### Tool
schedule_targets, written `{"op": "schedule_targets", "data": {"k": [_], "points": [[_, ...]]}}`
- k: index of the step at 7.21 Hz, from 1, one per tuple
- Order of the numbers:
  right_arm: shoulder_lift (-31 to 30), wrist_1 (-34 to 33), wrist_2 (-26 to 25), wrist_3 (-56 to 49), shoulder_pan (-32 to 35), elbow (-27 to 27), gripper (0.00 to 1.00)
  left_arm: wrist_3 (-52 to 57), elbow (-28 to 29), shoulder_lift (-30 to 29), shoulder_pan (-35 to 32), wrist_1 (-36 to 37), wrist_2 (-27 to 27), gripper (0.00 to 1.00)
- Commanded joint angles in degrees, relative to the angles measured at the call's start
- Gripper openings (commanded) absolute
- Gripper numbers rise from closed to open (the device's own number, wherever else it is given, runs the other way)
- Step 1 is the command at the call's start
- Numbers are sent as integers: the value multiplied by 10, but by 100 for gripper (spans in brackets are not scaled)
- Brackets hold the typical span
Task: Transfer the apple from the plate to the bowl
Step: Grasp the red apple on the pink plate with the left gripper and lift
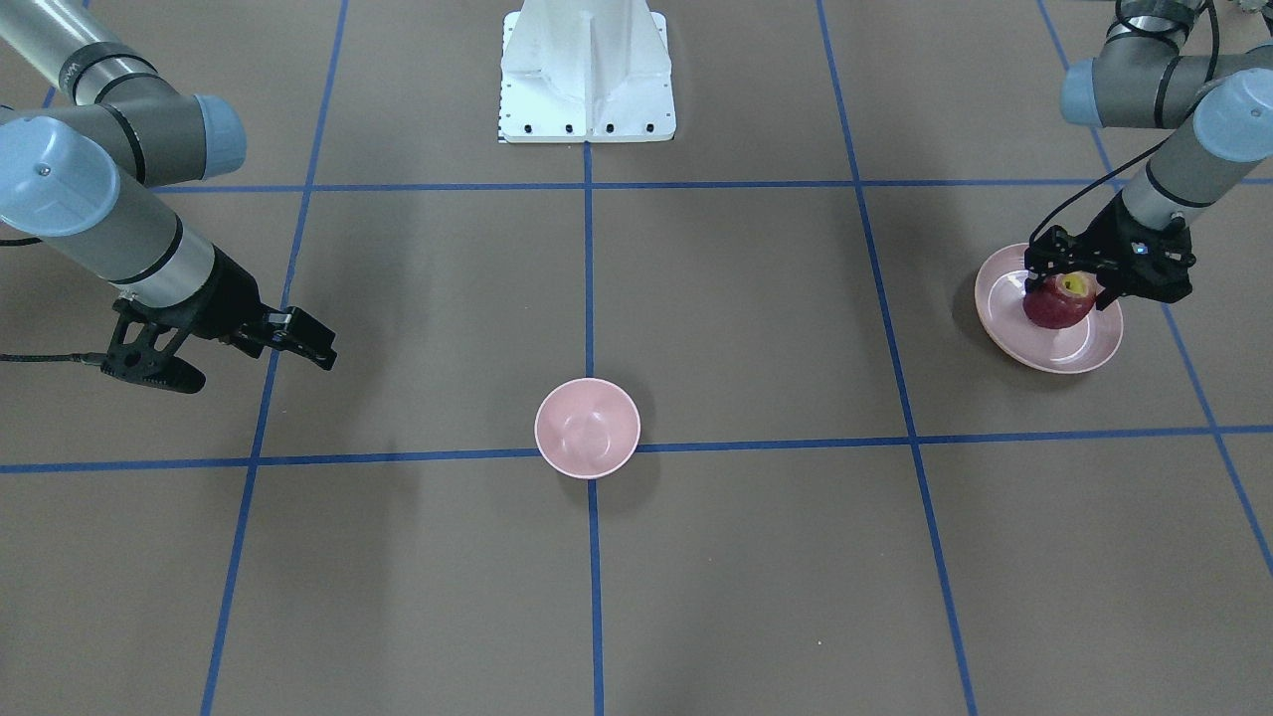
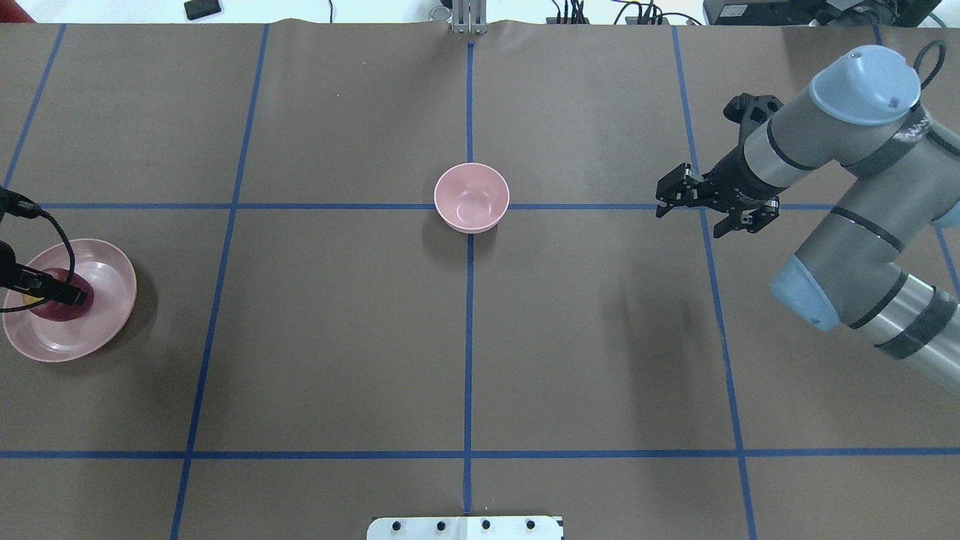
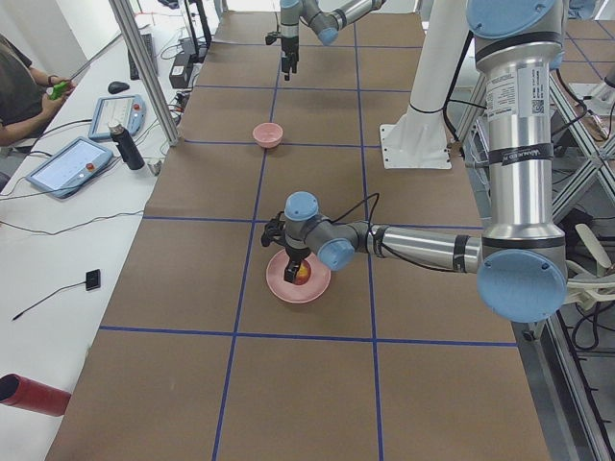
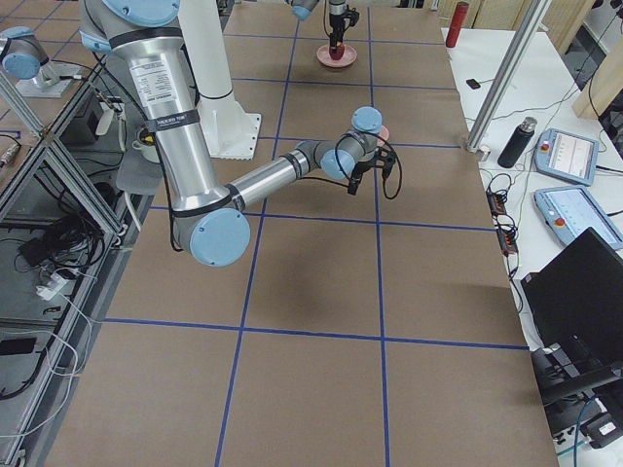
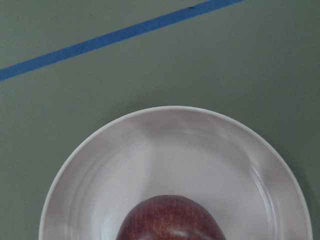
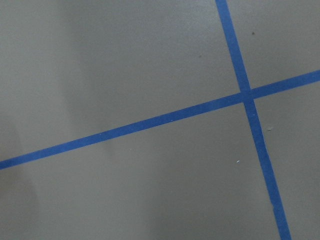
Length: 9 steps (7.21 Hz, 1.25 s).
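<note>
The dark-red apple [image 1: 1060, 303] lies in the wide pale-pink plate [image 1: 1079, 350] at the table's end on my left side. My left gripper [image 1: 1070, 288] is lowered over it, a finger on each side of the apple, open around it while it rests in the plate. The left wrist view shows the apple's top [image 5: 170, 217] low in the plate [image 5: 175, 145]. The small deep pink bowl [image 1: 587, 428] stands empty at the table's middle, also in the overhead view [image 2: 472, 197]. My right gripper [image 2: 690, 216] hangs open and empty, to the right of the bowl in the overhead view.
Blue tape lines cross the brown table; one crossing lies under the right gripper [image 6: 245, 95]. The white robot base [image 1: 587, 70] stands at the table's edge. Operator consoles and a bottle [image 3: 126, 146] sit on a side table.
</note>
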Motion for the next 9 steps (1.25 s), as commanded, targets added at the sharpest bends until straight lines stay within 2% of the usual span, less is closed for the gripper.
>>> {"op": "schedule_targets", "data": {"k": [1, 3, 4, 5, 6, 7, 8, 9], "points": [[0, 0, 0, 0, 0, -1, 100, -10, 13, -4, 1, 0, 0, 98], [0, 0, 1, 0, 0, -1, 100, -13, 15, -6, 2, 0, -2, 96], [-1, 0, 0, 0, 0, -1, 100, -13, 15, -6, 3, 1, -2, 80], [-2, 0, 1, -1, 2, -1, 100, -14, 16, -6, 4, 1, -2, 52], [-22, 3, 13, -10, 23, 5, 100, -14, 15, -6, 3, 2, -8, 1], [-53, 2, 33, -54, 60, 18, 100, -20, 13, -22, 3, 16, -13, 0], [-92, 0, 73, -148, 116, 19, 100, -48, -13, -56, 3, 73, -62, 0], [-130, -1, 83, -248, 154, 13, 100, -85, -69, -111, 3, 173, -77, 0]]}}
